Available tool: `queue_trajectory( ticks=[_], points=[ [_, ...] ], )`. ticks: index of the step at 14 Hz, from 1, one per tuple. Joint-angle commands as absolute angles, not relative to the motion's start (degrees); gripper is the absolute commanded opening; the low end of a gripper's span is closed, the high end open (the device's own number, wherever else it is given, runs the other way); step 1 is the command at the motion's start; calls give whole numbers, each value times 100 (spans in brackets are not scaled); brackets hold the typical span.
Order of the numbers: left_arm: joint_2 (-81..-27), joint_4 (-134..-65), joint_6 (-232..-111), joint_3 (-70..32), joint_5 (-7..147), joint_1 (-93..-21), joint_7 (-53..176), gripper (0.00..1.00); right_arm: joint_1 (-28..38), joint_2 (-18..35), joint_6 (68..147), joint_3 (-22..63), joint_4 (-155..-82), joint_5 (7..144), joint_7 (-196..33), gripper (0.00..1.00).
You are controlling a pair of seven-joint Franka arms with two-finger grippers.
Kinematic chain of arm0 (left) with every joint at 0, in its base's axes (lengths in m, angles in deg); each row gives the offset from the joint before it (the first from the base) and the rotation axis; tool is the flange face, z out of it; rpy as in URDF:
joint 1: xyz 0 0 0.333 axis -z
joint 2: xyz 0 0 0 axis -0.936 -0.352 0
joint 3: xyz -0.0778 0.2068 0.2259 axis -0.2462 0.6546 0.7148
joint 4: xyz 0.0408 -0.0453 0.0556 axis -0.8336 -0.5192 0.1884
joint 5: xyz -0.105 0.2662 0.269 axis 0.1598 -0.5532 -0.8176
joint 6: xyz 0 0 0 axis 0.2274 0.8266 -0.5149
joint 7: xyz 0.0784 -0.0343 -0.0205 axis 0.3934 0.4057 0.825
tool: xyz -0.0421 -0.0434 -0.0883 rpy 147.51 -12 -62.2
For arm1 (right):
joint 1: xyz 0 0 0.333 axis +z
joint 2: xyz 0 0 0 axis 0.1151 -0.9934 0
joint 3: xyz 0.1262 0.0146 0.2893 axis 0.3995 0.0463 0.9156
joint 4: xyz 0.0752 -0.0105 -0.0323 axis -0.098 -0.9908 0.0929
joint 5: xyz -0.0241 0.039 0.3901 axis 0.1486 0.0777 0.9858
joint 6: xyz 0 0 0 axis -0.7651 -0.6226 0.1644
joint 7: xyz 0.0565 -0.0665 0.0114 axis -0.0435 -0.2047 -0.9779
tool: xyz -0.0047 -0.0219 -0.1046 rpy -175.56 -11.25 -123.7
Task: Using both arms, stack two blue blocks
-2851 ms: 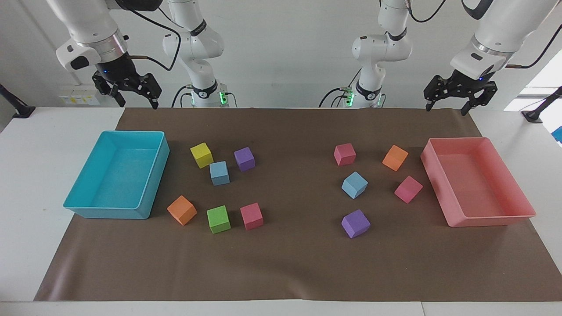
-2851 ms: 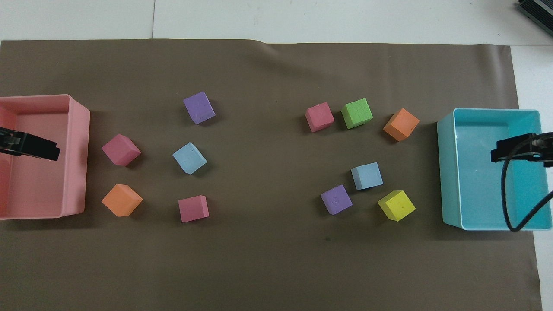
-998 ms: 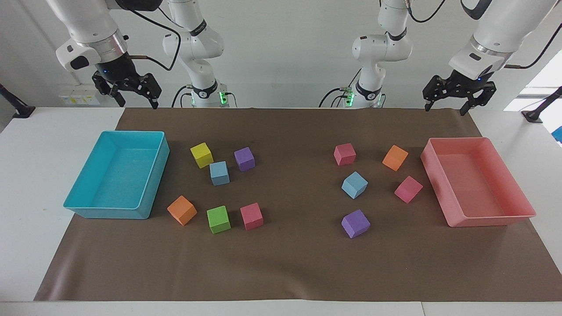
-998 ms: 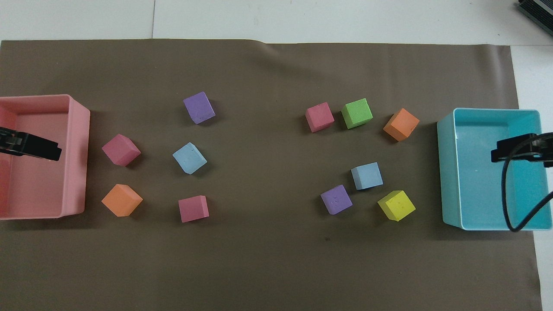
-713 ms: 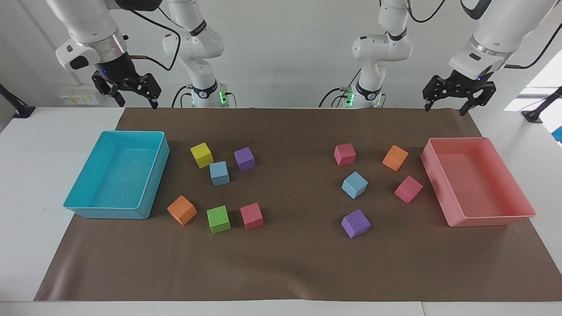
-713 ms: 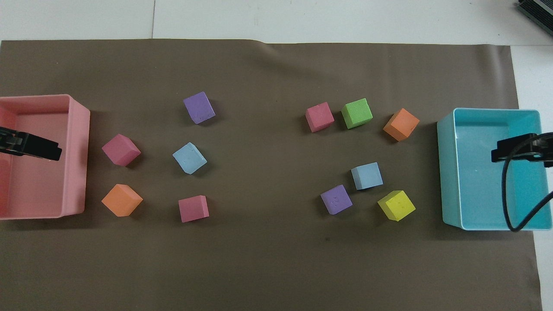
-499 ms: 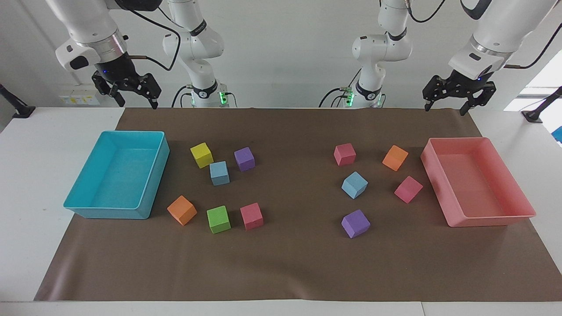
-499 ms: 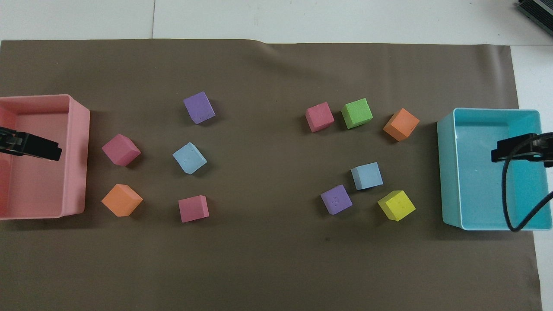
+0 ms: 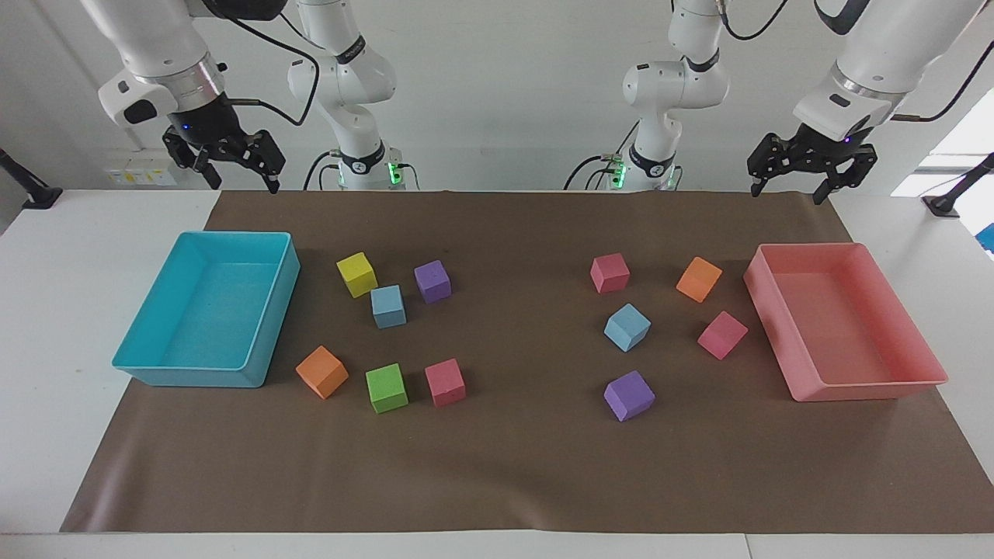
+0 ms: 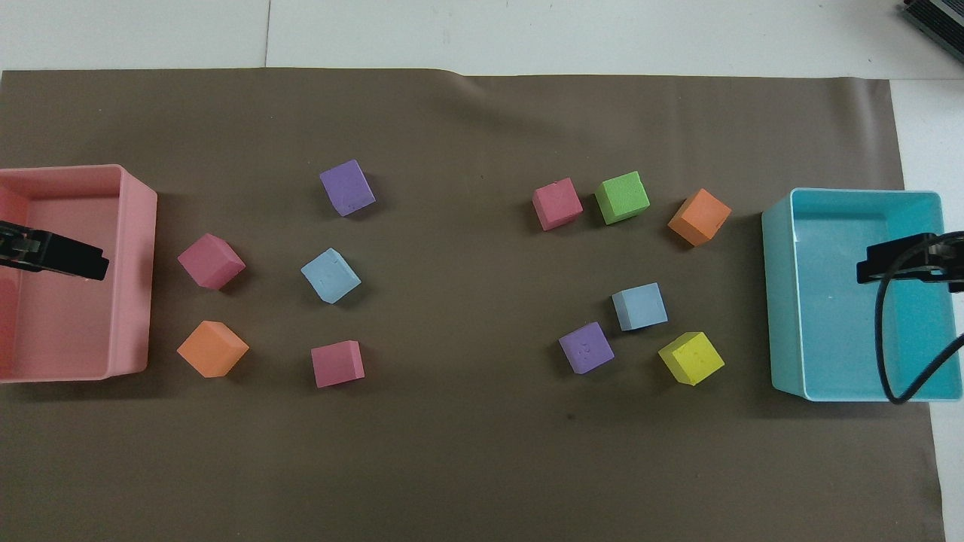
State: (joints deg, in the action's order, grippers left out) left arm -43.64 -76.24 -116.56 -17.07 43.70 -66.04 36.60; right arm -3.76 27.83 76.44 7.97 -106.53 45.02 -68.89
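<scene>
Brown mat [image 9: 497, 466] holds two blue blocks [image 9: 388, 306] [image 9: 627, 327] apart; left gripper [image 9: 790, 189], right gripper [image 9: 242, 182] raised, jaws spread.

text: none readable | labels, brands, numbers, signs: none legible on any surface in either view

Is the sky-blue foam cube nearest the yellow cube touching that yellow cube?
Apart. The overhead view shows a strip of brown mat between the sky-blue foam cube and the yellow foam cube; their edges do not meet.
</scene>
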Motion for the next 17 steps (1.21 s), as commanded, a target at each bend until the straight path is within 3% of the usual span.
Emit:
queue_trajectory(
  ticks=[1,17],
  points=[
    [-4270,-7728,-11624,-1730,4439,-6640,3591,100,-397,2943,7693,808,-10842,4350,-7039,100],
    [-4270,-7737,-11616,-1730,4439,-6632,3591,100,-441,2882,7580,791,-10764,4490,-7030,100]
  ],
)
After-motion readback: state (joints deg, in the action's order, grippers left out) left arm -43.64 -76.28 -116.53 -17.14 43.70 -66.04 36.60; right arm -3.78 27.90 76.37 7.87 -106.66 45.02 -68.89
